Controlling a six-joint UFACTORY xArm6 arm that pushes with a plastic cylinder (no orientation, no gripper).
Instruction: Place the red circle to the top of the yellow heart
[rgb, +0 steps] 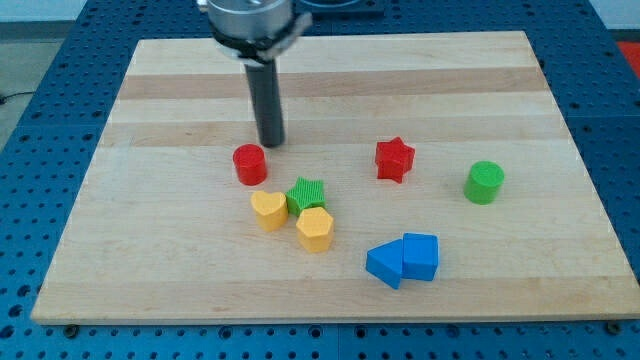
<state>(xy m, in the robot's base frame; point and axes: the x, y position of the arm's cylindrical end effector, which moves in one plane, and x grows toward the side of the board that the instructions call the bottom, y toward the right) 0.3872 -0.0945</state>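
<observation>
The red circle (249, 164) is a short red cylinder left of the board's middle. The yellow heart (268, 210) lies just below it and slightly to the view's right, with a small gap between them. My tip (271, 143) is the lower end of the dark rod; it rests on the board just above and to the right of the red circle, very close to it, whether touching I cannot tell.
A green star (306, 193) touches the yellow heart's right side, with a yellow hexagon (314, 229) below it. A red star (394, 159) and a green circle (484, 182) lie to the right. Two blue blocks (403, 260) sit lower right. The wooden board (150, 270) lies on a blue table.
</observation>
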